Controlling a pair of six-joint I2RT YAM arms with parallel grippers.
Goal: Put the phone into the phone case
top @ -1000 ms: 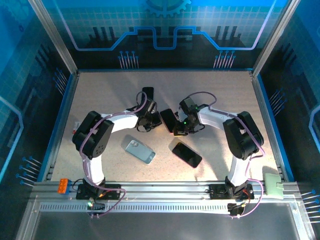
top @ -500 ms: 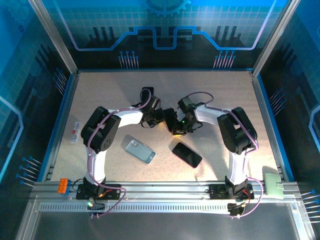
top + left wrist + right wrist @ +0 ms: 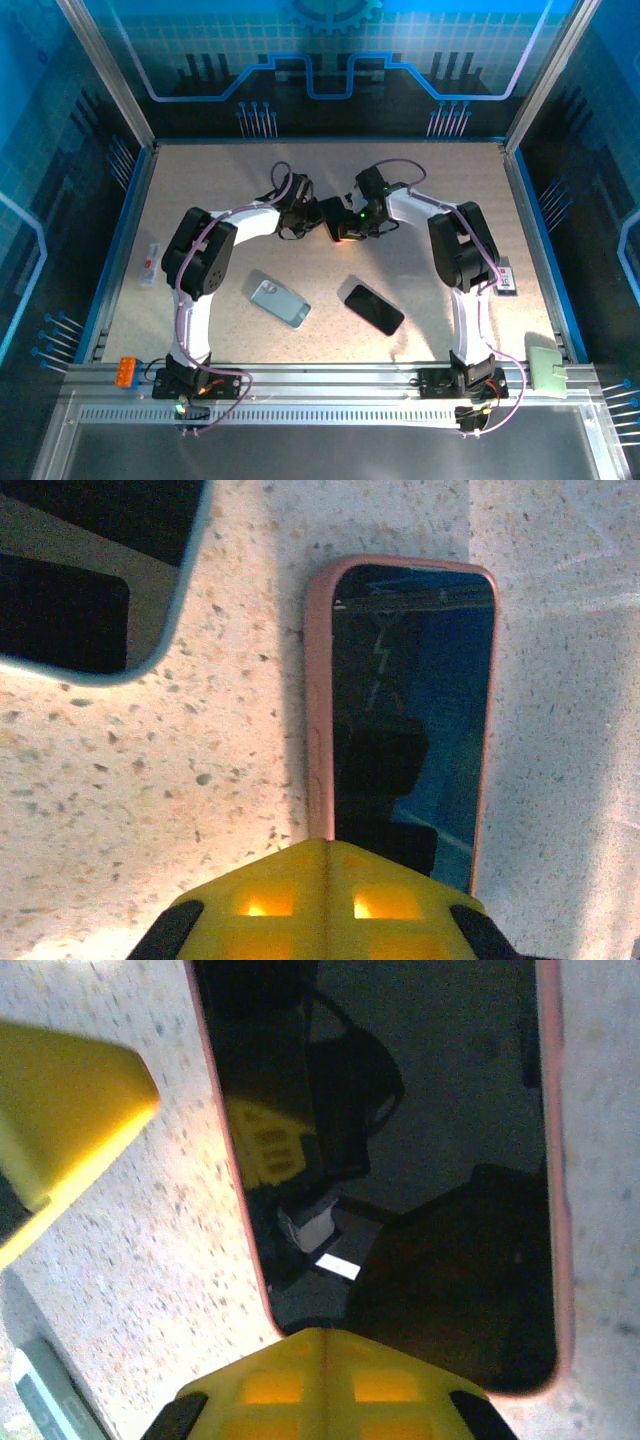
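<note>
- Top view: on the table (image 3: 200,180), both arms reach to the middle of the far half. The left gripper (image 3: 314,212) and the right gripper (image 3: 352,222) meet at a dark phone (image 3: 332,222) lying flat between them.
- Nearer the front edge lie a light blue case (image 3: 279,302) and, to its right, a bare black phone (image 3: 374,309), well apart from both grippers.
- Left wrist view: the left gripper (image 3: 325,900) has its yellow fingertips pressed together with nothing between them, over the near end of the phone (image 3: 405,710). The phone sits screen up in a pink case (image 3: 315,730). A flat thing with a light blue edge (image 3: 150,650) lies just beside it.
- Right wrist view: the right gripper (image 3: 325,1385) is likewise closed and empty-handed at the end of the phone (image 3: 430,1160), whose pink case (image 3: 560,1210) rims the dark screen. A yellow finger of the left gripper (image 3: 60,1110) stands near the phone's side.
</note>
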